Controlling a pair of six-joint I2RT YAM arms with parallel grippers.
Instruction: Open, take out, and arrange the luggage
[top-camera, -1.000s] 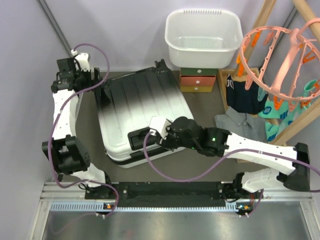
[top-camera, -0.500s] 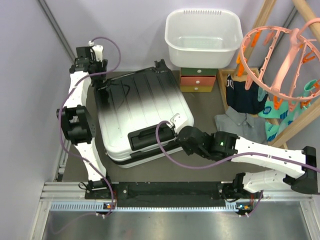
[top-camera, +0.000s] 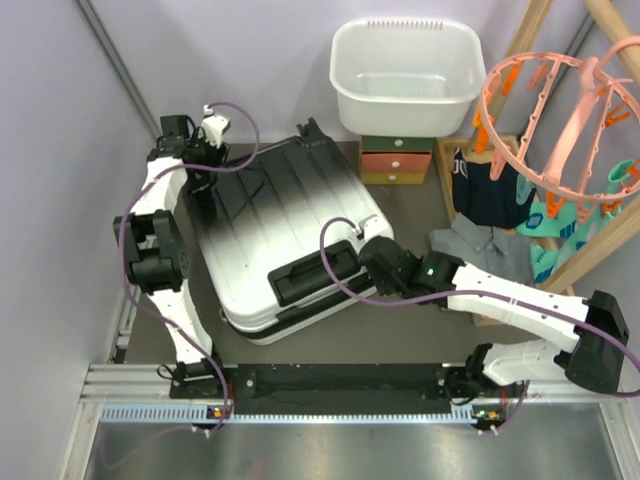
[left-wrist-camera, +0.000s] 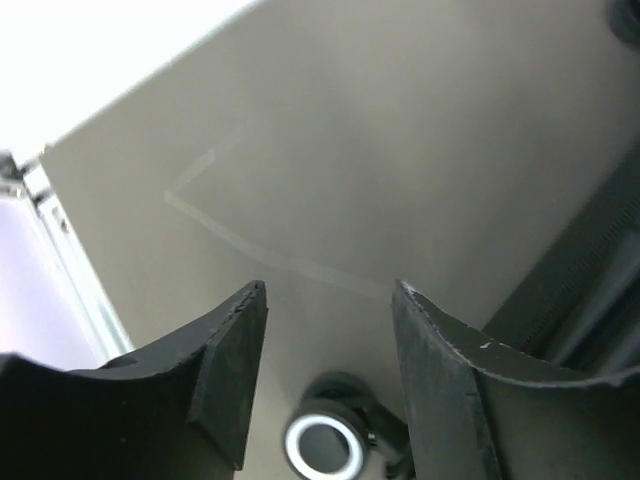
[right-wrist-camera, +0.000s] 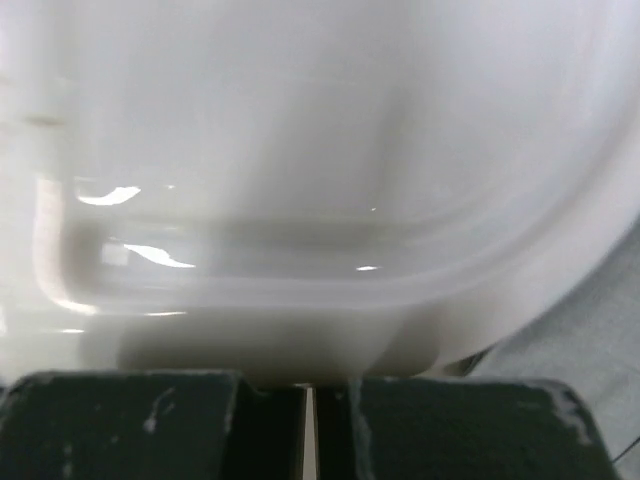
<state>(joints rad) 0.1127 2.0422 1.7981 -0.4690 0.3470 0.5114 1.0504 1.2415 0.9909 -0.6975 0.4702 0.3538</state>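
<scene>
Right wrist shows luggage (right-wrist-camera: 320, 150) just ahead of right hand (right-wrist-camera: 307, 392).

White shells on the left arm (top-camera: 152, 190) and right arm (top-camera: 505, 298), black housings at every joint, a small green light just back from the right hand. Purple cable (top-camera: 324, 262) looped back from each hand. Black wedge-shaped left fingers (left-wrist-camera: 225, 380); dark, scuffed right fingers (right-wrist-camera: 130, 425)
</scene>
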